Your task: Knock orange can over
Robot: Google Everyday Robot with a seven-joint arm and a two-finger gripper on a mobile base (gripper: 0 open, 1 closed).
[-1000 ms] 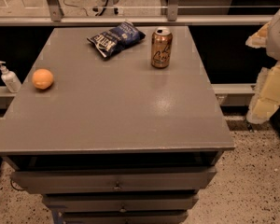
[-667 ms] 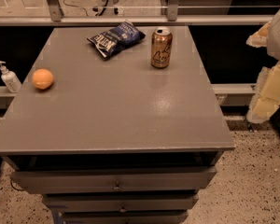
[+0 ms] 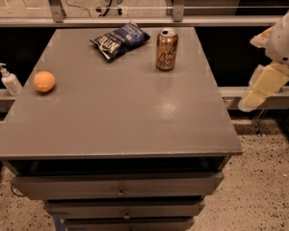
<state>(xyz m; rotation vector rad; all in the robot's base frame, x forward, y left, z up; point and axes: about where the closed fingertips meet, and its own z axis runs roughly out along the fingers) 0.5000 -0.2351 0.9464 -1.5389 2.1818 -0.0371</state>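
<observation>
The orange can [image 3: 166, 49] stands upright on the grey table [image 3: 135, 124], at the far right part of its top. It is copper-orange with dark script and a silver top. My gripper [image 3: 261, 87] hangs off the table's right side, beyond the edge, to the right of the can and nearer the camera. It is well apart from the can and touches nothing.
A dark blue chip bag [image 3: 119, 39] lies left of the can at the far edge. A round orange fruit [image 3: 44, 81] sits near the left edge. A white pump bottle [image 3: 9, 80] stands just off the table's left side. Drawers sit below the front edge.
</observation>
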